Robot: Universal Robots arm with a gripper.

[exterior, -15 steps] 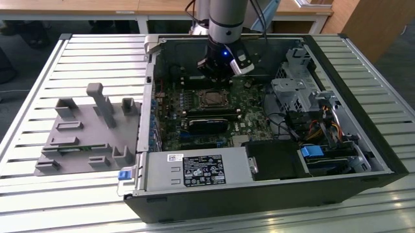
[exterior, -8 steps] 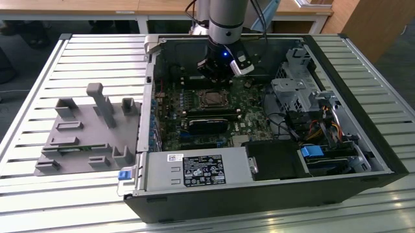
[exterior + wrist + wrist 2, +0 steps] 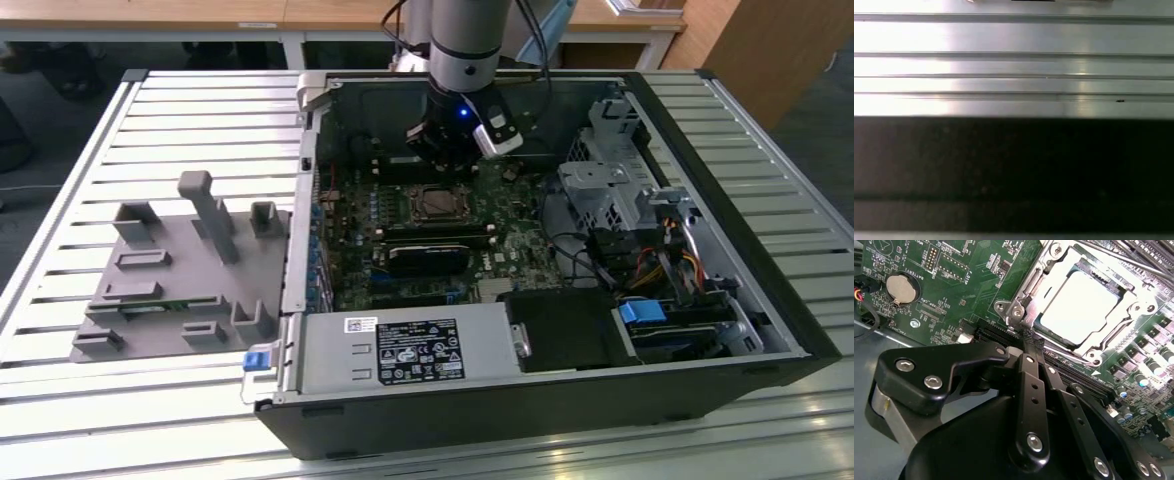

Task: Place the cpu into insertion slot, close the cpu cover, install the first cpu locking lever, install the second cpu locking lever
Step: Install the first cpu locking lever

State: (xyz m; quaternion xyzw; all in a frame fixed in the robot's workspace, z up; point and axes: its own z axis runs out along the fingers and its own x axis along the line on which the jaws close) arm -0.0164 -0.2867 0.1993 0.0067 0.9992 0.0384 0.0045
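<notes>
The cpu (image 3: 1079,305) lies flat in the insertion slot (image 3: 437,203) on the green motherboard (image 3: 514,250) inside the open computer case. The silver cpu cover (image 3: 1134,307) lies down around it, framing its pale metal face. A thin locking lever rod (image 3: 1066,351) runs along the socket edge nearest my fingers. My gripper (image 3: 1029,337) hangs just off that edge, its black fingers (image 3: 1026,385) drawn together to one tip with nothing visibly held. In the exterior view the gripper (image 3: 447,165) hovers just behind the socket.
Black memory modules (image 3: 434,237) lie in front of the socket. A drive cage (image 3: 607,190) and cables (image 3: 667,265) fill the case at the exterior view's right, a power supply (image 3: 400,350) its front. A grey fixture (image 3: 180,270) sits on the slatted table (image 3: 80,400). A coin battery (image 3: 900,289) is on the board.
</notes>
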